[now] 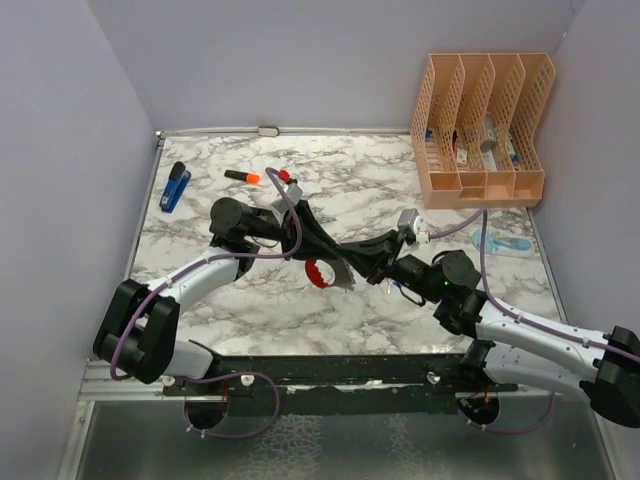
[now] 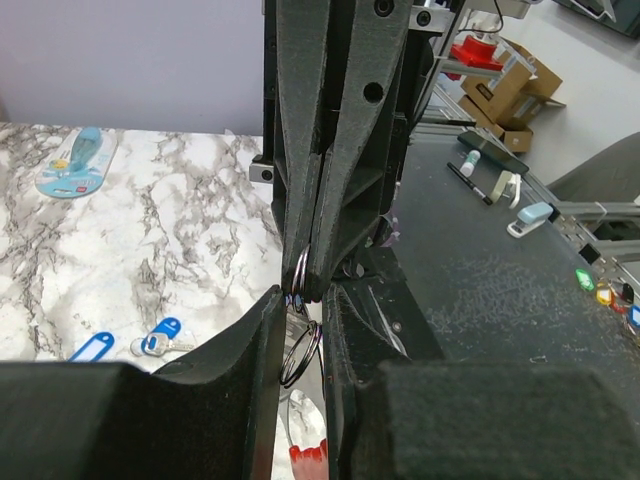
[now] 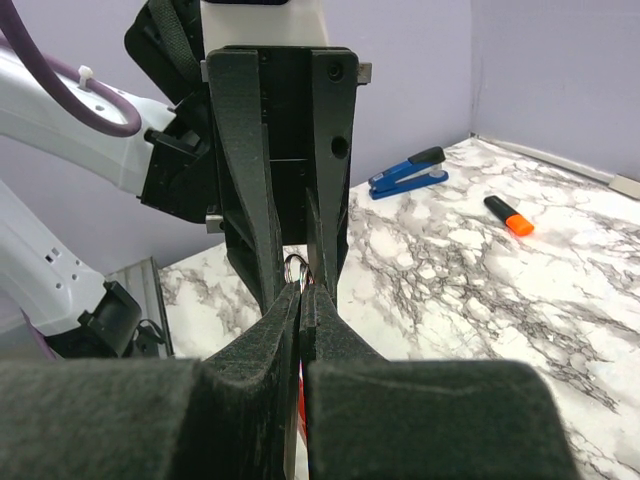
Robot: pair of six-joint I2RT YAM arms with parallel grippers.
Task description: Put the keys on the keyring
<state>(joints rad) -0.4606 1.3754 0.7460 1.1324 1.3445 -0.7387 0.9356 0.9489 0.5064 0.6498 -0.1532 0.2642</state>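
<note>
Item 1. Keys [image 2: 160, 338]: blue-headed, lying loose on the marble surface [image 1: 380, 200]. They are seen at the lower left of the left wrist view, apart from both tools. None shows on the ring.

Item 2. Left tool [image 2: 303, 370]: raised over mid-surface, jaws drawn narrow and clamping the keyring [image 2: 300, 350]. The wire ring stands between its fingers, and the red loop [image 1: 318, 272] hangs below.

Item 3. Right tool [image 3: 302, 300]: meets the left one tip to tip, jaws fully closed. Its tips touch the top of the wire ring. Whether they pinch the wire itself or some small part cannot be told.

Item 4. Step in hand, judged: steadying and preparing the ring between both tools, ahead of threading; the task looks early.

Item 5. Next move, judged: the right tool must let go, fetch a key from the surface by its blue head, and bring its hole squarely to the ring's split. The left tool meanwhile must keep the ring from turning.
</note>
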